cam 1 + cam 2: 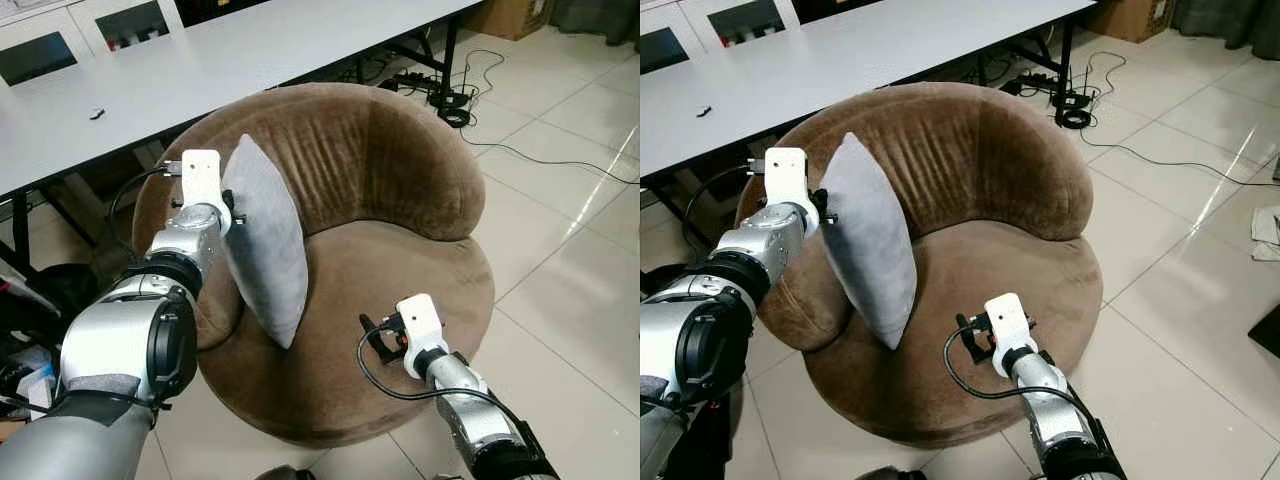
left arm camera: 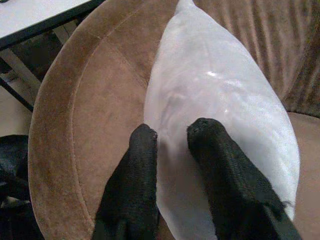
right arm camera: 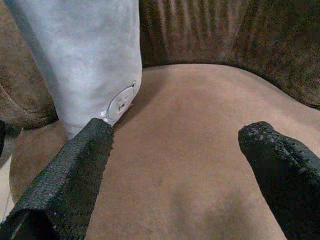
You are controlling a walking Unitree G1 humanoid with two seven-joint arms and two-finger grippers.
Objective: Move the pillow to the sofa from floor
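From the head, the soft, light grey pillow (image 1: pixel 265 245) stands on edge on the brown sofa (image 1: pixel 400 290), its upper edge pinched by the left hand (image 2: pixel 170 137), the sensible hold; the right wrist view shows the right hand (image 3: pixel 175 150) spread, empty.

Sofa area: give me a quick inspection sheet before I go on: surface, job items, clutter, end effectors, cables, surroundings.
Surface: round brown sofa, seat bare apart from the pillow.
Job's things: grey pillow stands on edge on the seat, leaning against the sofa's left armrest side.
Clutter: small dark item on the white table.
End effectors: left end effector pinches the pillow's edge; right end effector open, hovering over the seat's front, holding nothing.
Cables: power strip and coiled cables on the floor behind the sofa; a cable trails across the tiles.
Surroundings: tiled floor, cardboard box, cabinets behind the table.
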